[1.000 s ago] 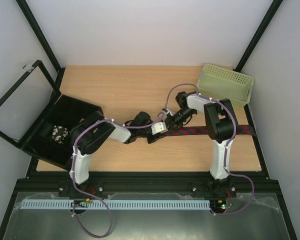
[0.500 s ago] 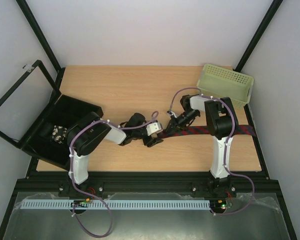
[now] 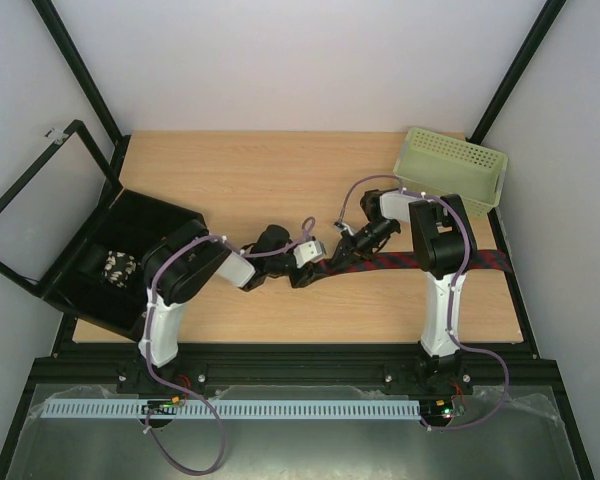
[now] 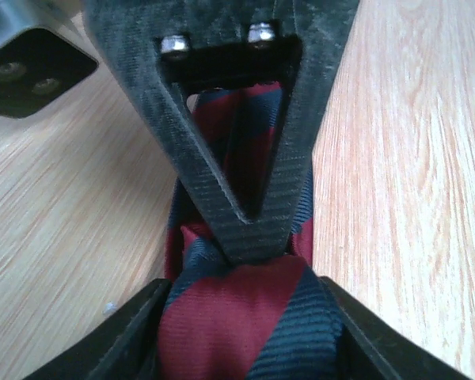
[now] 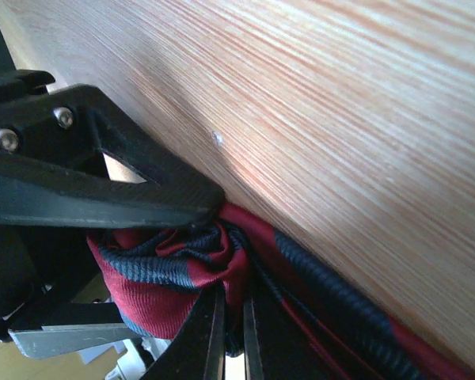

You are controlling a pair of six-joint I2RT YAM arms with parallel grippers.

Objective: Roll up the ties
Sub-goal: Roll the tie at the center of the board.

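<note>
step: first turn of tie [image 3: 390, 264] judged begun | right hand [image 3: 340, 253] was clamped on its bunched end | left hand [image 3: 316, 268] was set astride it, grip could not be told | next: tight, even tuck needed

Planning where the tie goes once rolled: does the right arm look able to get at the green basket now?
Probably yes: the basket sits close beyond that arm's elbow, with nothing in between. But the right gripper is shut on the tie, so it would have to release or carry it.

Pale walls [image 3: 300, 60] enclose a light wooden table [image 3: 230, 170].
</note>
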